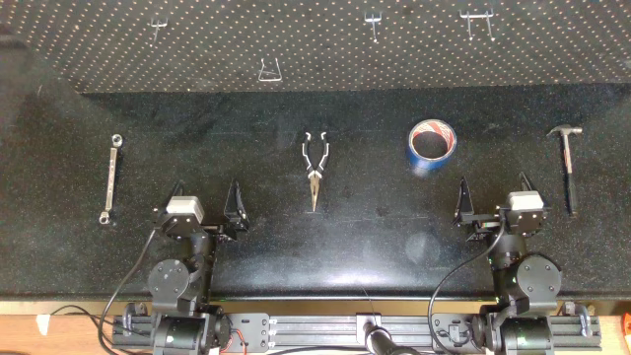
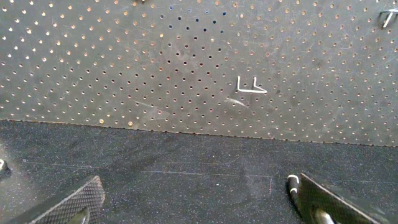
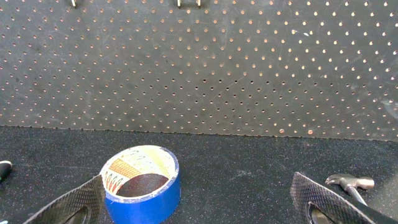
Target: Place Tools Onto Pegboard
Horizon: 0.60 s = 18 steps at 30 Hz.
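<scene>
Fingers of the left gripper [image 1: 206, 187] stood wide apart, holding nothing, low over the black worktop [image 1: 375, 232] at the 7 o'clock part of the top view. The right gripper [image 1: 492, 185] was spread likewise at 5 o'clock. From the left gripper, a wrench [image 1: 110, 177] lay on the worktop at 9 o'clock and the pliers [image 1: 315, 168] at 3 o'clock, their tips toward 6 o'clock. From the right gripper, a blue tape roll [image 1: 432, 144] lay flat at 10 o'clock, and a hammer [image 1: 567, 168] at 3 o'clock, its head toward 12 o'clock. All four tools lay well apart from one another. Beyond them, at 12 o'clock, rose the pegboard [image 1: 296, 39], carrying wire hooks [image 1: 269, 71].
</scene>
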Each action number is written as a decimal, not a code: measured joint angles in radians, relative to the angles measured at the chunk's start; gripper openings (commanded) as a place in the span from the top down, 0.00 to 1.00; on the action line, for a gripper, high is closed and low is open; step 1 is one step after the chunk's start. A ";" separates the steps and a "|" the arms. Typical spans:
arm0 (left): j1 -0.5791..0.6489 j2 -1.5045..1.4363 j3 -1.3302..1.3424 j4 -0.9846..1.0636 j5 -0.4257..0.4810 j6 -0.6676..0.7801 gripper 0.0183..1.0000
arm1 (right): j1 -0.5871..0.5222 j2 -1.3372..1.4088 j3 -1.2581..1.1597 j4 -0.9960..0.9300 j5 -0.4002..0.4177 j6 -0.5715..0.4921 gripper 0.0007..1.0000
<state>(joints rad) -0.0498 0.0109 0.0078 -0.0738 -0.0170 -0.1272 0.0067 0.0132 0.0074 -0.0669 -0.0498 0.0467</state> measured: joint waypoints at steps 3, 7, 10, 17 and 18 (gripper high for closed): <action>0.000 0.000 0.000 0.000 0.000 0.000 0.00 | 0.000 0.000 0.000 0.000 0.000 0.000 0.02; 0.000 0.000 0.000 0.000 0.000 0.000 0.00 | 0.000 0.000 0.000 0.000 0.000 0.000 0.02; 0.000 0.000 0.000 0.000 0.002 0.000 0.00 | 0.000 0.000 0.000 0.000 0.000 0.000 0.02; 0.224 0.633 0.603 -0.413 0.050 0.248 0.01 | 0.000 0.002 0.000 0.000 0.000 0.000 0.02; 0.291 0.760 0.768 -0.631 0.058 0.304 0.00 | 0.000 0.002 0.000 0.002 0.001 0.000 0.02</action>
<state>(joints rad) 0.2413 0.7712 0.7757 -0.7044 0.0410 0.1764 0.0067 0.0147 0.0071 -0.0650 -0.0486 0.0463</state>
